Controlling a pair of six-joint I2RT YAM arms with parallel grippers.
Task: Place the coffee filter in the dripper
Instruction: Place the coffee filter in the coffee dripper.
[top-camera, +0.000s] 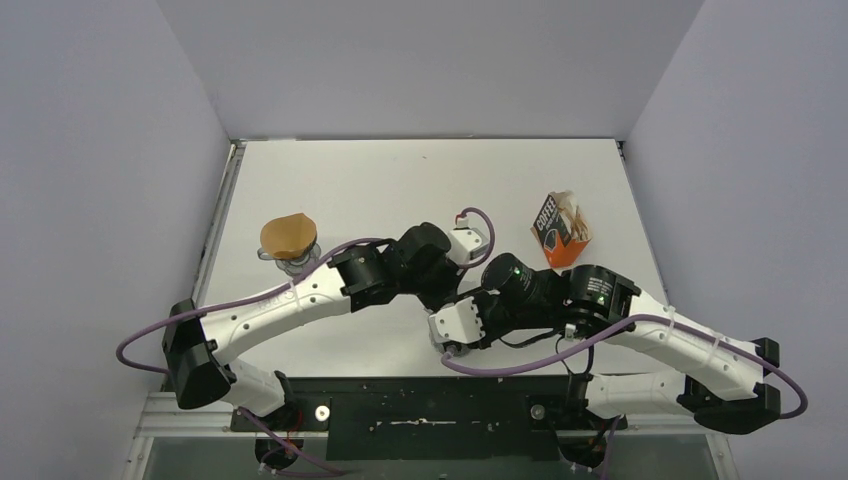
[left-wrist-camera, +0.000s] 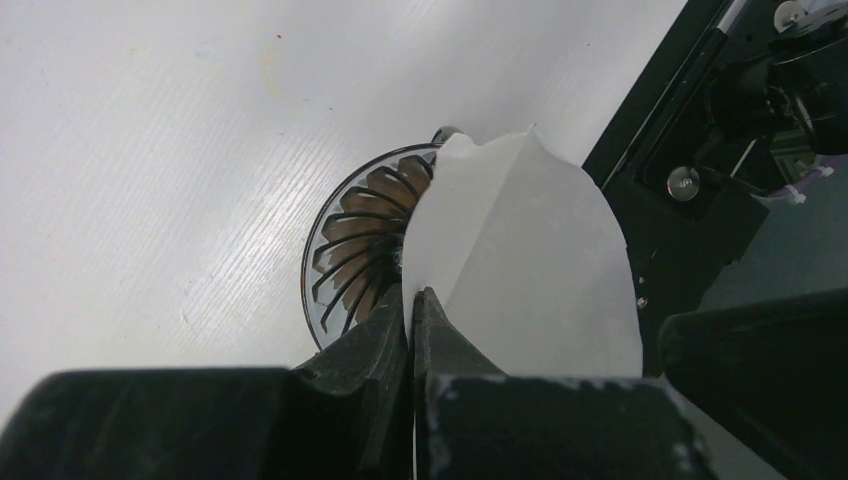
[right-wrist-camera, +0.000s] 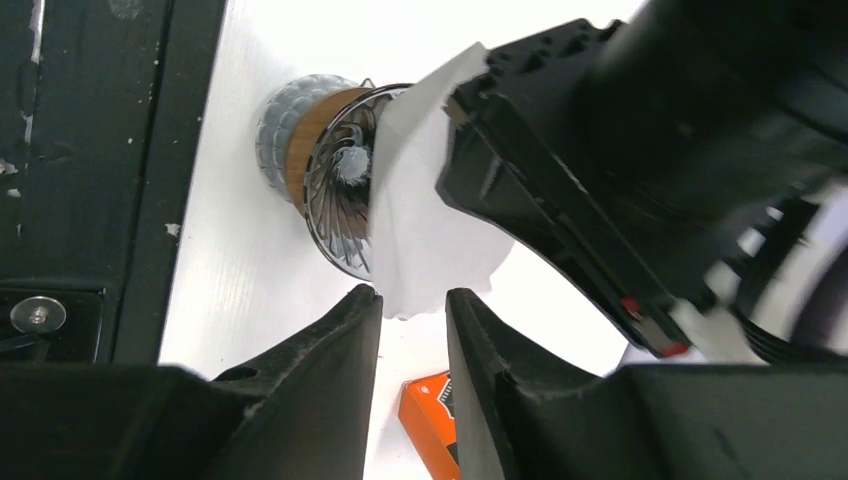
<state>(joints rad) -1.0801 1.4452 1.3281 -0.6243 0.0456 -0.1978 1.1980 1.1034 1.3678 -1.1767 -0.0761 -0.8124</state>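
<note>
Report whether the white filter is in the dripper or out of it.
Out. The coffee filter is pinched flat in the shut left gripper by the dripper, whose ribbed inside shows bare.

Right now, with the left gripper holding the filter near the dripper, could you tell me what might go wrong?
1. The coffee filter looks flat and is pinched at its edge by the left gripper. Unopened, it may sit crooked in the dripper.
2. The right gripper, with its jaws parted at the filter's edge, could tug or tear the paper.
3. Nothing holds the dripper, so a push might shift it.
</note>
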